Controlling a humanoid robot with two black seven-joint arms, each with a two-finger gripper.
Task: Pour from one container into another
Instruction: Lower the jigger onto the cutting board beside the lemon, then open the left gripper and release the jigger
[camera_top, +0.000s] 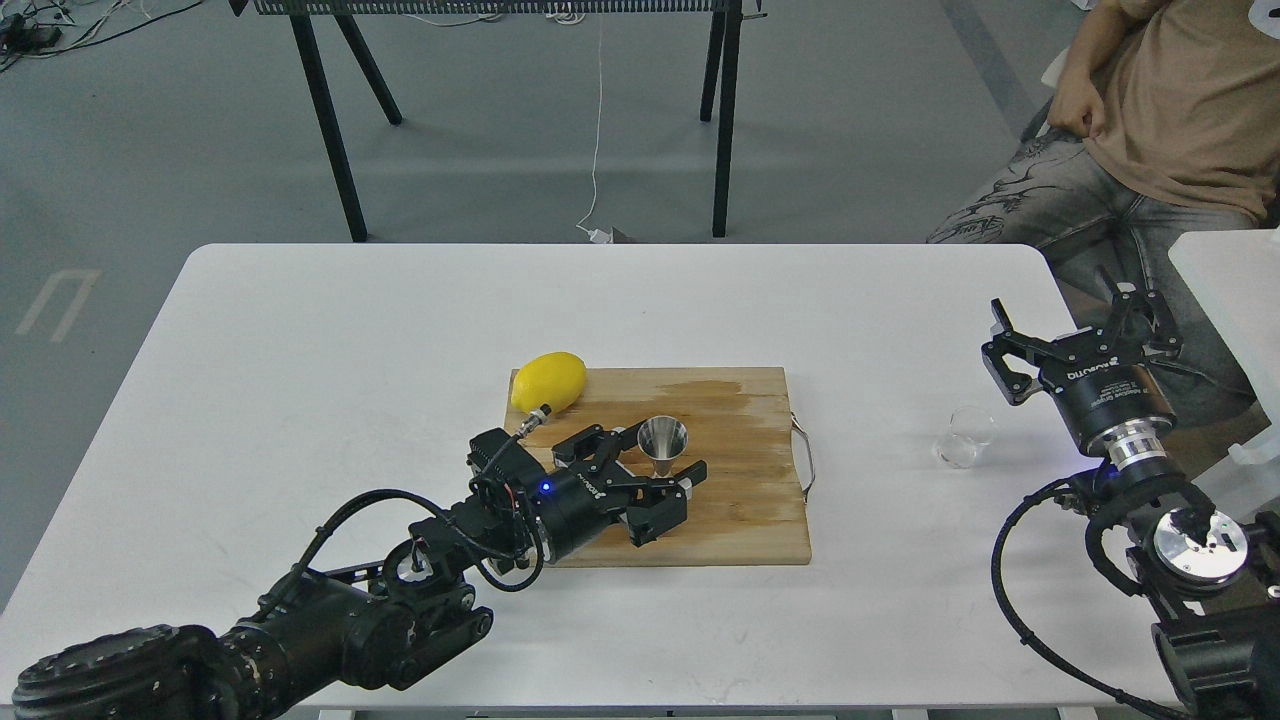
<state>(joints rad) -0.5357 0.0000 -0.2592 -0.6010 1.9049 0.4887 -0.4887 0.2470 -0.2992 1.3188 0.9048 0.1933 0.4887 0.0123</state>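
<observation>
The steel jigger (662, 443) stands upright on the wooden cutting board (740, 500), its hourglass shape showing only in part. My left gripper (655, 462) lies low over the board just near-left of it, open, with one finger on each side of the jigger's base and not clamped on it. The clear glass cup (965, 437) sits on the white table to the right of the board. My right gripper (1078, 318) hovers open a little beyond and to the right of the cup, holding nothing.
A yellow lemon (548, 381) rests on the board's far left corner, close to my left wrist. A metal handle (805, 455) sticks out of the board's right side. A seated person (1150, 130) is at the far right.
</observation>
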